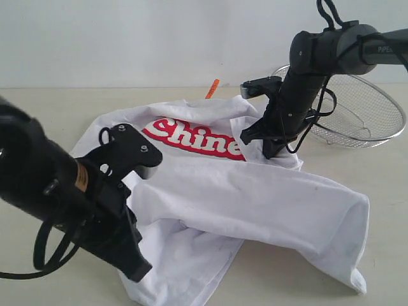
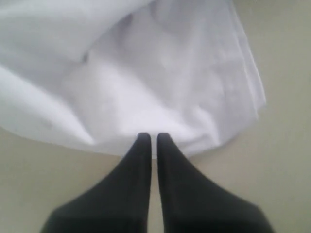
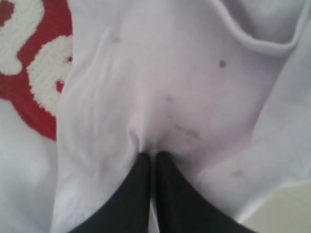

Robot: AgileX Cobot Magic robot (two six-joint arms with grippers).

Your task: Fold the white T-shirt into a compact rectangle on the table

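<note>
The white T-shirt (image 1: 255, 191) lies crumpled on the table (image 1: 51, 108), its red lettering (image 1: 191, 137) facing up and a thin orange object at the far edge. My right gripper (image 1: 271, 152) is shut on a puckered pinch of cloth just right of the lettering (image 3: 34, 73); in the right wrist view the shirt (image 3: 170, 73) bunches at the gripper (image 3: 148, 155). My left gripper (image 1: 141, 273) is at the shirt's near left edge. In the left wrist view the gripper (image 2: 153, 138) is shut, its tips above the hem of the shirt (image 2: 146, 73).
A round wire-mesh basket (image 1: 370, 115) stands at the back right, just behind the right arm. Bare table (image 2: 282, 145) shows beside the shirt's near edge, and a corner of table (image 3: 286, 208) shows in the right wrist view. A light wall closes off the back.
</note>
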